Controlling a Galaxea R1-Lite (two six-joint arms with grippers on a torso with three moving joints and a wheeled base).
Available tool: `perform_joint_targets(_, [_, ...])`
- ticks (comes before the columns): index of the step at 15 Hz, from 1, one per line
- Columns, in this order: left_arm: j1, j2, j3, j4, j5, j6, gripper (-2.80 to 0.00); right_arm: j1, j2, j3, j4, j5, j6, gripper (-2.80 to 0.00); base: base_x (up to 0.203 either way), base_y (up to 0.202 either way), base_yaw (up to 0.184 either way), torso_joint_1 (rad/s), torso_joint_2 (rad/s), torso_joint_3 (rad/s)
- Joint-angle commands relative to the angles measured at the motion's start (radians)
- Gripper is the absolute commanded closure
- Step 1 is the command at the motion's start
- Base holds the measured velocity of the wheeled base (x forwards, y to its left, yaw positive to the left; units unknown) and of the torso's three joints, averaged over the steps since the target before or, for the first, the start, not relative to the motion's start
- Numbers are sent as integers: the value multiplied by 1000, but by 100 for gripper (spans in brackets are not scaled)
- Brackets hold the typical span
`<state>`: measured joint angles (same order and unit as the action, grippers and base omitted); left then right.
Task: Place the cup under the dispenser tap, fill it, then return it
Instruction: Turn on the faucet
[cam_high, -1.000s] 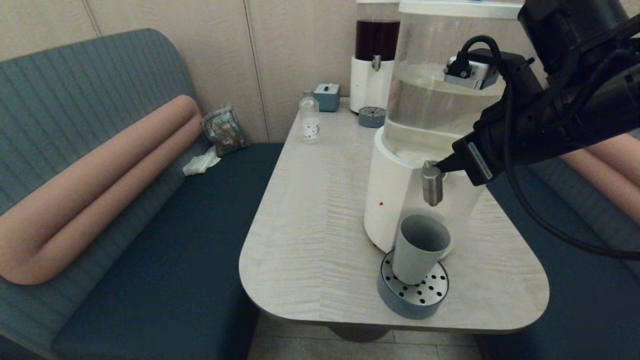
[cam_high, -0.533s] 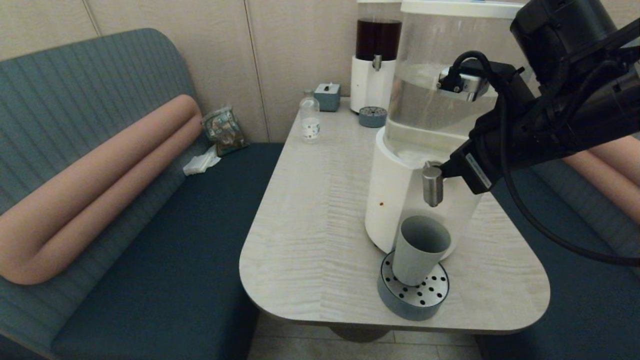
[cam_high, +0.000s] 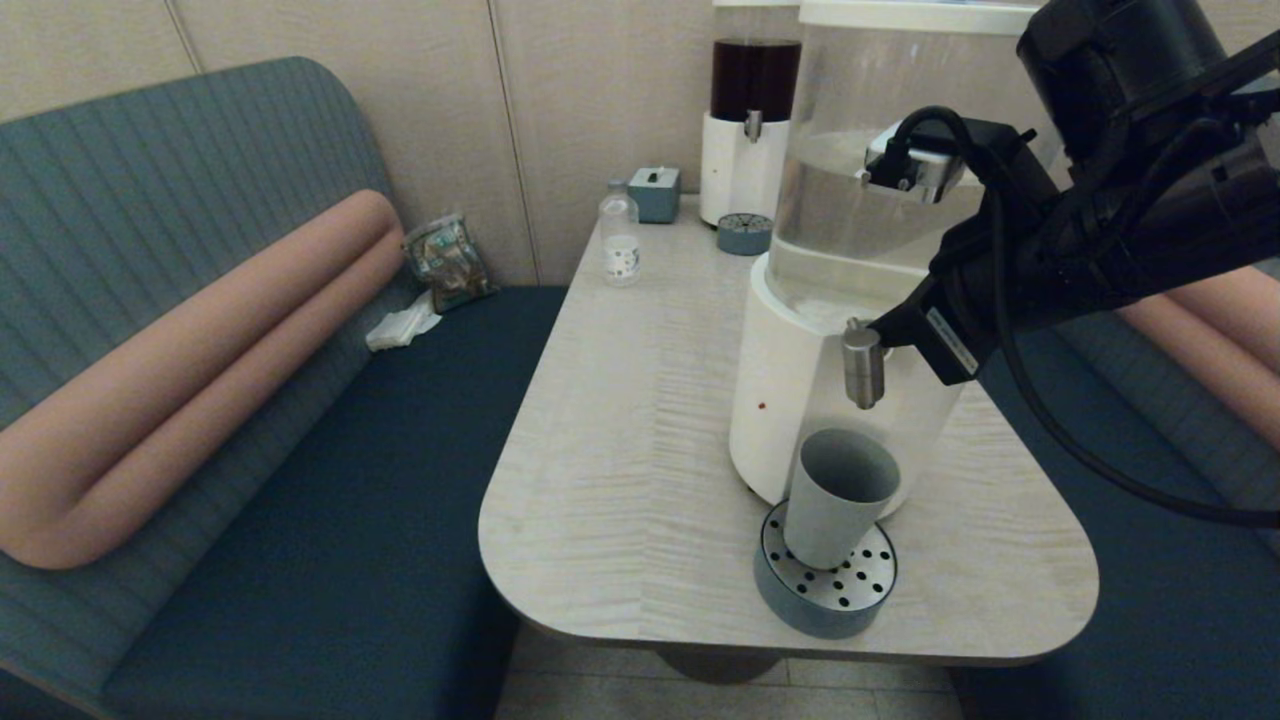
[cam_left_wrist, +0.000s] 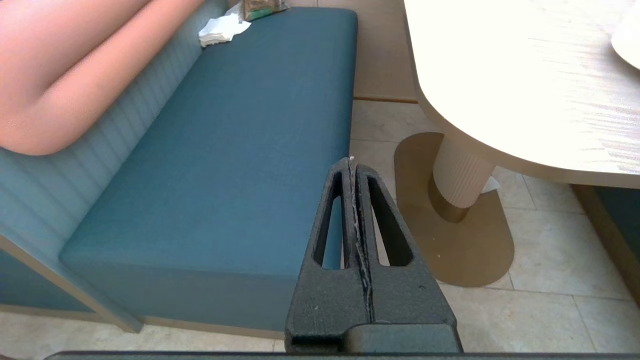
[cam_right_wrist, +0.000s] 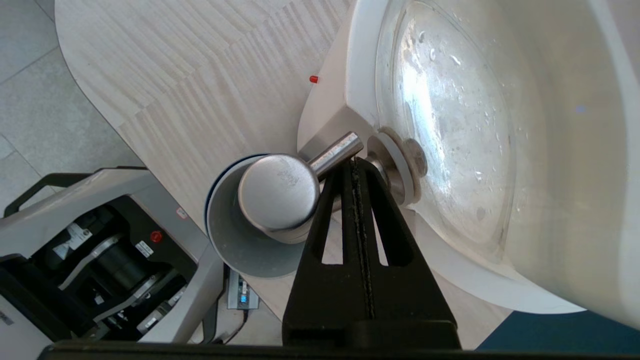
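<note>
The grey-green cup (cam_high: 838, 495) (cam_right_wrist: 235, 240) stands upright on the round blue-grey tray (cam_high: 850, 598), directly below the brushed-steel dispenser tap (cam_high: 863, 365) (cam_right_wrist: 278, 191) of the big clear-tank dispenser (cam_high: 860, 200). My right gripper (cam_high: 880, 332) (cam_right_wrist: 353, 161) is shut with nothing between its fingers, its tip against the tap's thin steel lever (cam_right_wrist: 336, 150) beside the tap body. I see no liquid stream. My left gripper (cam_left_wrist: 353, 162) is shut and empty, parked low beside the table over the bench and floor, outside the head view.
A dark-liquid dispenser (cam_high: 750, 120) with its own small tray (cam_high: 744, 233), a small clear bottle (cam_high: 620, 238) and a blue-grey box (cam_high: 654, 192) stand at the table's far end. Teal bench seats (cam_high: 330, 500) flank the table (cam_high: 620, 450).
My right arm has turned slightly, keeping its shut tip at the tap's lever. The cup and tray have not moved.
</note>
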<state>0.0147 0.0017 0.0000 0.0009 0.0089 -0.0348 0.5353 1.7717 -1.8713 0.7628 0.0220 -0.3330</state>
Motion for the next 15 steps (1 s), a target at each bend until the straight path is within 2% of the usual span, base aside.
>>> perform_joint_targets(1, [0,0,0,0,0,0,0,0,5,0,0,-1,-6,0,0,0,0,0,0,0])
perform_joint_targets(11, [0,1,0,0,0,0,0,-49,-145,156,0,-1,-6,0,0,0,0,0,0,0])
perform_joint_targets(15, [1,1,0,0,0,0,0,-64,-181,166,-5,3,11,0,0,0,0,0,0,0])
